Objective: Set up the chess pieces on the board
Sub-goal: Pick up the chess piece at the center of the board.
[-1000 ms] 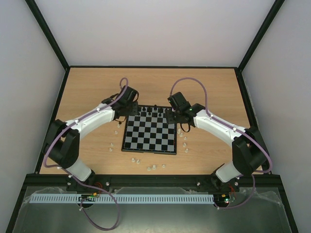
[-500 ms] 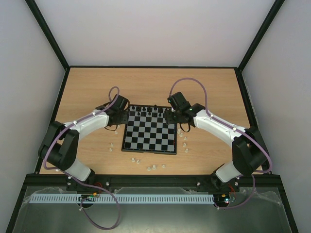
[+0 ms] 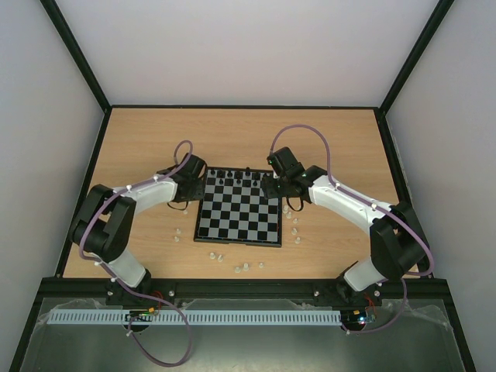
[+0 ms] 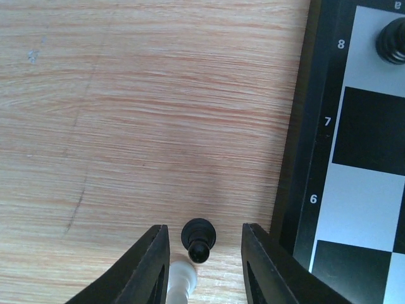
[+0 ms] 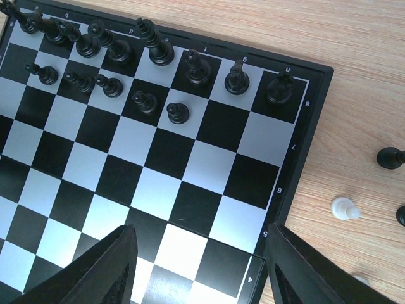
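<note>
- At far left, bare wooden tabletop [image 3: 139, 155], with a few whitish chessmen [image 3: 177, 232] loose on it near the board's left side
- Just beside the left frame of the board [image 3: 238, 217], left fingers [image 3: 190, 196] down low over the wood, parted to a medium gap and gripping nothing
- Between them, black pawn [image 4: 199, 238] off the board, level with ranks 5 and 6, a sliver of wood showing on each side of it
- Close against that pawn, nearer the left-hand finger, whitish piece [image 4: 180, 283], partly cut off by the frame edge; contact with pawn or finger impossible to tell
- In the middle of the tabletop, the board itself, lying flat with rank 8 on the far side
- Along rank 8, black back row [image 5: 158, 52] standing from one corner to the other
- On rank 7, five black pawns [image 5: 144, 101] lined up toward the left end
- In front of the board's near edge, small whitish cluster [image 3: 241, 267] on the wood
- Over the right half of the board, right fingers [image 3: 275, 188] held above the squares, spread very wide, nothing between them
- Right of the board, off its frame, two stray black pieces [image 5: 391, 157] and several white pieces [image 5: 345, 209] on the wood, near each other but apart
</note>
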